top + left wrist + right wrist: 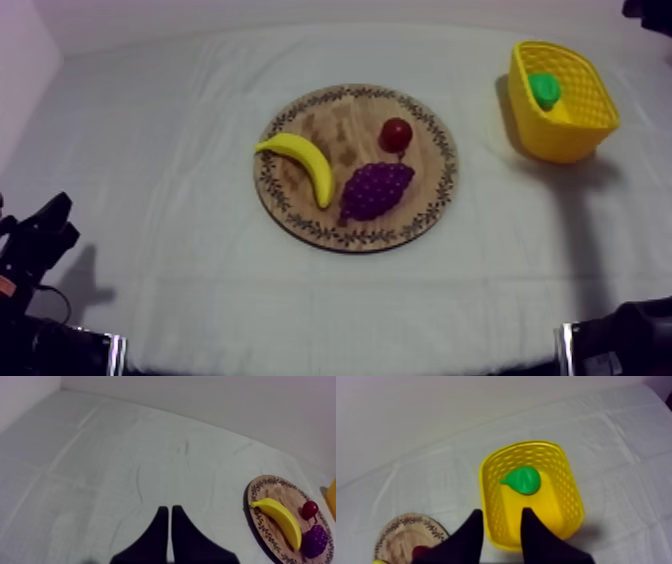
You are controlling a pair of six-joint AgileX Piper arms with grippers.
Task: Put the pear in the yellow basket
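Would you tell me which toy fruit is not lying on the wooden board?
The green pear: it lies inside the yellow basket, while the banana, grapes and small red fruit rest on the wooden board.

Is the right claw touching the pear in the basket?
Apart. The right wrist view shows the open right claw clear of the pear, with the yellow basket showing between them.

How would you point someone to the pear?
Start at the yellow plastic basket on the right side of the table, apart from the round wooden board. Inside it lies the green toy pear. It is the only green thing, and the only fruit not on the board.
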